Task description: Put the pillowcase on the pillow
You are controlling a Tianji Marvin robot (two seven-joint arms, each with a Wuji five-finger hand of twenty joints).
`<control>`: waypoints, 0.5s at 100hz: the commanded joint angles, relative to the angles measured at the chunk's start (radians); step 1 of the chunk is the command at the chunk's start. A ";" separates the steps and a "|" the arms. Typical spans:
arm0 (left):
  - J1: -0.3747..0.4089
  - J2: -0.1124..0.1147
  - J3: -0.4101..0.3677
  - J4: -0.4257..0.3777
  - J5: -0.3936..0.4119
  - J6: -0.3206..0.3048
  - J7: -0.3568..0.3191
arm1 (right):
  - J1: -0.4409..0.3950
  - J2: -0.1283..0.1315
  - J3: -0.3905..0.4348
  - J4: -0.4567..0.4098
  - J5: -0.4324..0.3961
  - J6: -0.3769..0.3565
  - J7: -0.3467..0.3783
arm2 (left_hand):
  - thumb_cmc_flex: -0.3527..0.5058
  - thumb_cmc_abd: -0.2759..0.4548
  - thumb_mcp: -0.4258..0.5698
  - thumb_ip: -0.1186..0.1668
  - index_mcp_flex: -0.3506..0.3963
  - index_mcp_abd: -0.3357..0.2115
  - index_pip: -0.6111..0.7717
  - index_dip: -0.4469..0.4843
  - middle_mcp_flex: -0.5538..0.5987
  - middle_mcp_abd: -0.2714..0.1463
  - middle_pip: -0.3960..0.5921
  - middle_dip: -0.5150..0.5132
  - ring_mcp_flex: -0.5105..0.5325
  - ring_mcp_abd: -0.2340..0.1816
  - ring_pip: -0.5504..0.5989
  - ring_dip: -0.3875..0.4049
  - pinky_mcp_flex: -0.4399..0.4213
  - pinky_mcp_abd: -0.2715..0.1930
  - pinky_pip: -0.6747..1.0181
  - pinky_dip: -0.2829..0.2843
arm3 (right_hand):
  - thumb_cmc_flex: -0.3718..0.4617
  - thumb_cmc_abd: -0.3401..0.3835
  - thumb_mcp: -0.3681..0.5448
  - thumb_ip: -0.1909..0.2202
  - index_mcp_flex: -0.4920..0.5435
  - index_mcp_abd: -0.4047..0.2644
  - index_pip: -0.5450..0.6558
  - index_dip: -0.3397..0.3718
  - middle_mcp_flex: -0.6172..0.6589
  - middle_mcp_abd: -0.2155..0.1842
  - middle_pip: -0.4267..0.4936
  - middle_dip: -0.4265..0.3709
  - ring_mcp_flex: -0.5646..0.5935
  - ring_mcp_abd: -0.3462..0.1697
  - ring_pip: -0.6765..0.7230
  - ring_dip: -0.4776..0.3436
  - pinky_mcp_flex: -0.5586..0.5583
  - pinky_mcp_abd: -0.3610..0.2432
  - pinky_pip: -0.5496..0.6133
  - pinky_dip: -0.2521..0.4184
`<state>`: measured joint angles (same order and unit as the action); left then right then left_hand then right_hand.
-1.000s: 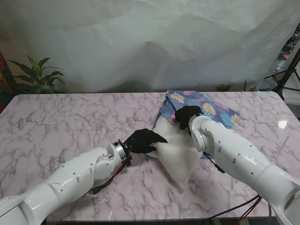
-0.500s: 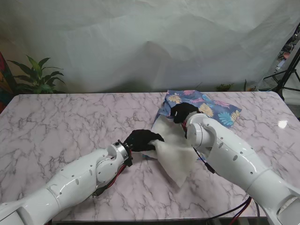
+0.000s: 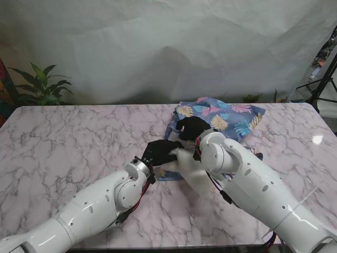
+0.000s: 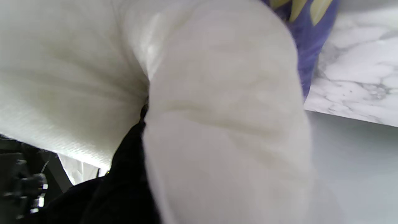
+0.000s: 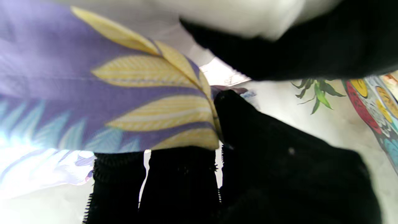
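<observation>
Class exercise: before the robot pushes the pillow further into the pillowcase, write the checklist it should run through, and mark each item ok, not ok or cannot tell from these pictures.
1. Left hand gripping the pillow: ok, fingers closed on its white corner.
2. Right hand holding the pillowcase edge: ok, floral fabric pinched in the right wrist view.
3. Pillowcase mouth open wide enough: cannot tell, hands hide it.
4. Pillow fully covered: not ok, its nearer part is bare.
5. Both items on the table, away from its edges: ok.
</observation>
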<state>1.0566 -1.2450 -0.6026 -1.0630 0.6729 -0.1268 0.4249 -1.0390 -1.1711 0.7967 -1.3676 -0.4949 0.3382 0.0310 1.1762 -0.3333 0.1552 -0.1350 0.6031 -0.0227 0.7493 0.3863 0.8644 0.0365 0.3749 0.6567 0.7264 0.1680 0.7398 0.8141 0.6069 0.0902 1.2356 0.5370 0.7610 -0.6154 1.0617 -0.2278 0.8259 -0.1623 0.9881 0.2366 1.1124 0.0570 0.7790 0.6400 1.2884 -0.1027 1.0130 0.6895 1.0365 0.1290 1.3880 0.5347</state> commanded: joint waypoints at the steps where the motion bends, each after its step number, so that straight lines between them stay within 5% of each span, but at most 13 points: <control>1: -0.001 -0.008 -0.019 -0.036 -0.003 0.024 -0.007 | -0.022 -0.005 0.004 -0.046 0.000 -0.002 0.009 | 0.115 0.139 0.119 0.087 0.067 0.050 0.087 0.035 0.056 0.016 0.073 0.036 0.043 -0.020 0.087 0.034 0.028 -0.125 0.093 0.056 | 0.052 0.080 0.039 0.011 0.041 -0.030 0.108 0.069 0.014 0.017 0.107 0.034 0.043 -0.118 0.107 0.020 0.035 -0.005 0.036 0.016; 50: -0.004 0.039 -0.102 -0.064 0.025 0.091 -0.107 | -0.071 0.073 0.062 -0.127 -0.049 -0.015 0.237 | 0.115 0.122 0.148 0.082 0.106 0.034 0.077 0.034 0.064 0.009 0.061 0.055 0.050 -0.004 0.063 0.023 0.031 -0.106 0.079 0.041 | 0.053 0.073 0.042 0.020 0.045 -0.035 0.108 0.085 0.013 0.018 0.116 0.041 0.043 -0.126 0.138 0.028 0.039 -0.005 0.047 0.033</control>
<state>1.0868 -1.2166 -0.6924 -1.1542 0.7172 -0.0519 0.3361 -1.0847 -1.1087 0.8618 -1.4947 -0.5578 0.3299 0.2641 1.1762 -0.3338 0.1552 -0.1350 0.6745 -0.0796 0.7533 0.3951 0.8655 0.0406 0.3894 0.6704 0.7369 0.1701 0.7465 0.8148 0.6158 0.0921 1.2511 0.5463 0.7700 -0.5742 1.0556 -0.2324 0.7715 -0.0916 0.9817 0.2730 1.0977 0.0754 0.8115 0.6597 1.2886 -0.1261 1.0607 0.6978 1.0382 0.1304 1.4032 0.5498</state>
